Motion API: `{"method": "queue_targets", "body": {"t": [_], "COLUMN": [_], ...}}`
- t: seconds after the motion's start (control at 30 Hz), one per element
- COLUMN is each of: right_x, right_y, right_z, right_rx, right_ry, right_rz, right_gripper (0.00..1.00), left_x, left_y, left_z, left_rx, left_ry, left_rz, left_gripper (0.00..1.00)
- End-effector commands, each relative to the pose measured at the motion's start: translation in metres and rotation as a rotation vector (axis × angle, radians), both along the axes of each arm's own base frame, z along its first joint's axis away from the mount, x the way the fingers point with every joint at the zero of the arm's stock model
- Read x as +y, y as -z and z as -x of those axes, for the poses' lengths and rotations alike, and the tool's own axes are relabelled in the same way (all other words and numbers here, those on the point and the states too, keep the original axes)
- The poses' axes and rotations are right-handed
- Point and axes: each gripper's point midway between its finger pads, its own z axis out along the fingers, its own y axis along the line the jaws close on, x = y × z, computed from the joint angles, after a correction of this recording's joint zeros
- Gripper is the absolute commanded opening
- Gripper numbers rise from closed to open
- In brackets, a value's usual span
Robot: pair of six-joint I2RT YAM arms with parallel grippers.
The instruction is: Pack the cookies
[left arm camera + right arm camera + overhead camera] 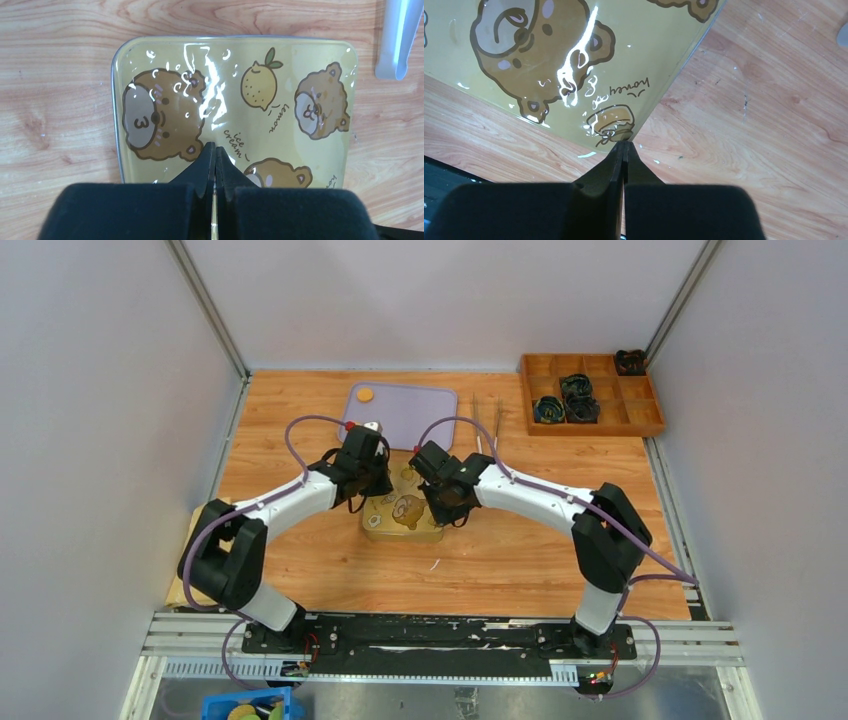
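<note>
A single orange cookie lies on the lilac mat at the back of the table. In the middle sits a yellow tin with a glossy lid printed with bears and a lemon. My left gripper is shut and empty, its tips over the middle of the lid. My right gripper is shut too, its tips at a corner of the tin. Whether either gripper touches the lid I cannot tell. The inside of the tin is hidden.
Metal tongs lie right of the mat, and a pale tool end shows beside the tin. A wooden compartment tray with dark items stands at the back right. A small red hose fitting sits on my left gripper. Grey walls enclose the table.
</note>
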Motion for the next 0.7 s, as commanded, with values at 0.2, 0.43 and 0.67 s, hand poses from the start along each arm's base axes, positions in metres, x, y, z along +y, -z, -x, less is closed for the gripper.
{"method": "queue_targets", "body": {"t": [0.2,0.43,0.67], "right_x": [-0.023,-0.062,-0.082], "right_y": [-0.070,-0.104,-0.108], "right_z": [-0.014,-0.036,-0.043], "right_rx": [-0.263,-0.457,-0.520], "right_ry": [0.049,0.148,0.192], "right_rz": [-0.023,0.089,0.169], "right_gripper": [0.01,0.04,0.05], "left_x": [0.024,0.049,0.066], "left_y": [-0.054,-0.130,-0.165], "left_z": [0.013,0.016,0.012], "left_rx": [-0.124,-0.346,-0.482], "left_ry": [-0.007,-0.053,-0.124], "left_rz": [-0.069,-0.092,-0.108], "left_gripper": [0.00,0.17,0.50]}}
